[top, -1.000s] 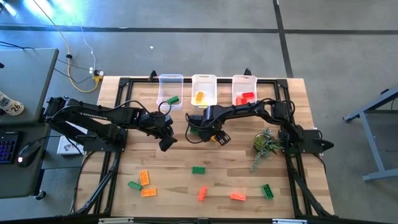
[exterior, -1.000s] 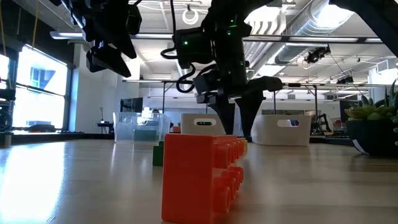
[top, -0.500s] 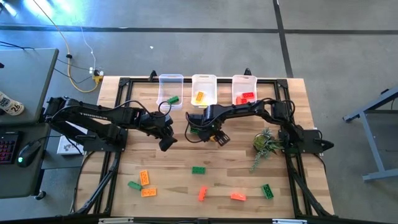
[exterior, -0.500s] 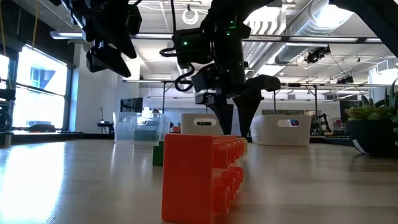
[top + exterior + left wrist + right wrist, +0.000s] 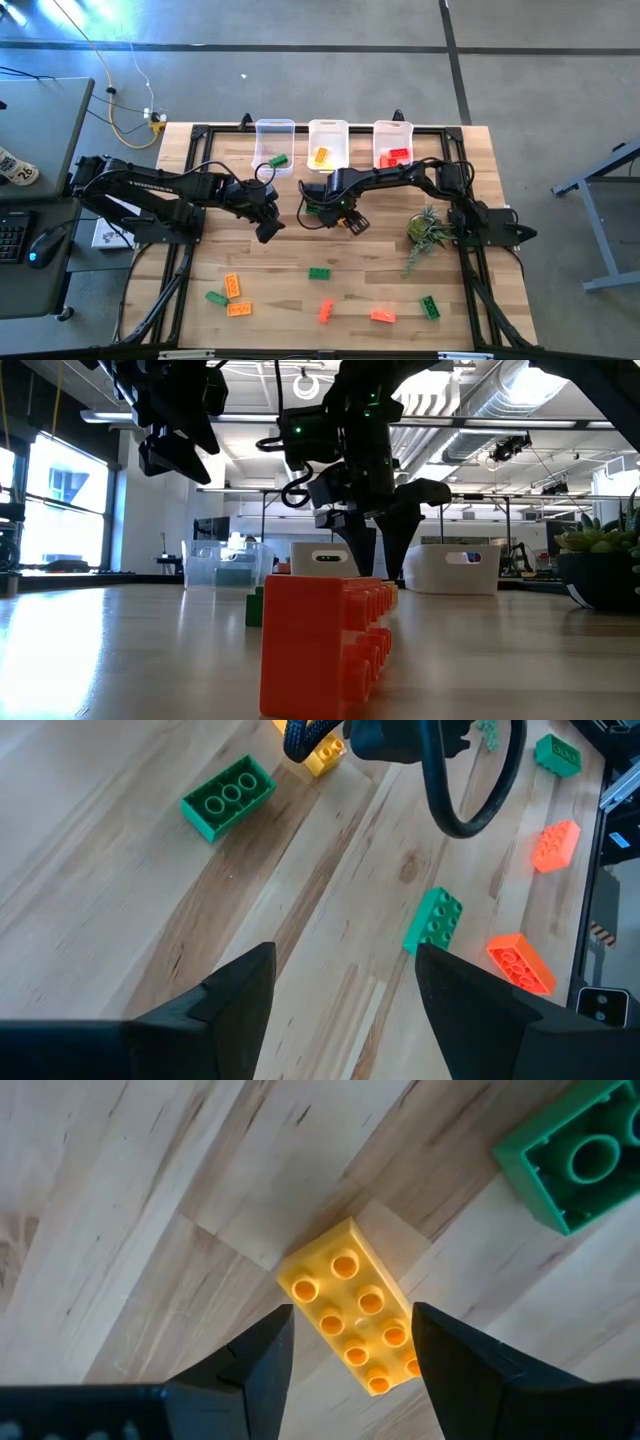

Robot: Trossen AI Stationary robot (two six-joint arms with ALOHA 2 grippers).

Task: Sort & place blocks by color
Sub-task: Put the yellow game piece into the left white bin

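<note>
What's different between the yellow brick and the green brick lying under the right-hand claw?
The yellow brick lies studs up, between the right gripper and its open fingers; the green brick lies hollow side up, off to one side. The yellow shows almost whole; the green runs past the picture's edge. Both are toy bricks lying flat on the wooden table.

A light wooden table (image 5: 280, 290) stands on a grey concrete floor (image 5: 540, 70) crossed by dark seams, a dark desk (image 5: 40, 120) to one side, while bright windows (image 5: 60, 500) and exposed ceiling ducts (image 5: 500, 400) fill the open room beyond.
</note>
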